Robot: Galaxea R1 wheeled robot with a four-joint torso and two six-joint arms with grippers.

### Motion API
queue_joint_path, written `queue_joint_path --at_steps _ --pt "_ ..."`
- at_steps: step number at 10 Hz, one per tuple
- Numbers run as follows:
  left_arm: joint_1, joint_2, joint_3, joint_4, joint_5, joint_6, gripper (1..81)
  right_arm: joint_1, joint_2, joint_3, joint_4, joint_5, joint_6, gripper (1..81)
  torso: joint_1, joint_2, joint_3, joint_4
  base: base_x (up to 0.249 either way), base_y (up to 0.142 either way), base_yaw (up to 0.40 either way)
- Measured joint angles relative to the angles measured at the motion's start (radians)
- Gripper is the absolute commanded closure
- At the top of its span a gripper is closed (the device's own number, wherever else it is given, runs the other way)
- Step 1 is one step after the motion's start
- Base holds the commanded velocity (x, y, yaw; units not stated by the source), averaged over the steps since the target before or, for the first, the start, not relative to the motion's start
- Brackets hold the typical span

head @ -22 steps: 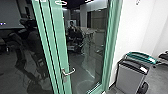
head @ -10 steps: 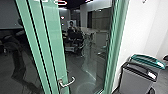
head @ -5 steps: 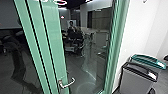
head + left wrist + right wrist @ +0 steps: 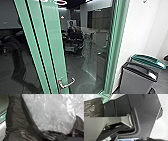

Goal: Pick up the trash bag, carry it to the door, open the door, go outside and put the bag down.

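A green-framed glass door (image 4: 53, 45) stands ahead in the head view, with a silver lever handle (image 4: 67, 83) low on its frame. In the left wrist view the dark trash bag (image 4: 16, 119) and crumpled clear plastic (image 4: 50, 112) lie close to the camera. The dark bag (image 4: 94, 107) also shows in the right wrist view, beside the robot's own dark plate and jointed bar. How the fingers of either gripper stand cannot be made out.
Right of the door frame, a grey bin with a black top (image 4: 140, 75) stands by the white wall (image 4: 140, 27), and a teal-topped bin (image 4: 148, 60) is behind it. Through the glass, a person (image 4: 71, 27) shows small among dark furniture.
The head camera's view has shifted since the earliest frame, bringing the door frame and handle closer. Over the last half second the head view looks nearly the same.
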Motion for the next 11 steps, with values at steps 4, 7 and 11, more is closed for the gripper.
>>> queue_joint_path --at_steps 4,7,11 --pt "0.0 0.0 0.0 0.0 0.001 0.0 81.1 0.0 0.004 -0.001 0.0 0.0 0.0 1.0 0.0 0.0 0.0 0.0 0.0 0.0 0.0" --pt "0.0 0.0 0.0 0.0 0.002 0.0 81.1 0.0 0.004 -0.003 0.0 0.0 0.0 1.0 0.0 0.0 0.0 0.0 0.0 0.0 0.114" --pt "-0.009 -0.001 0.0 0.0 0.002 0.0 81.1 -0.006 0.005 -0.003 0.0 -0.003 0.0 1.0 -0.001 0.0 0.0 0.0 0.0 0.0 0.201"
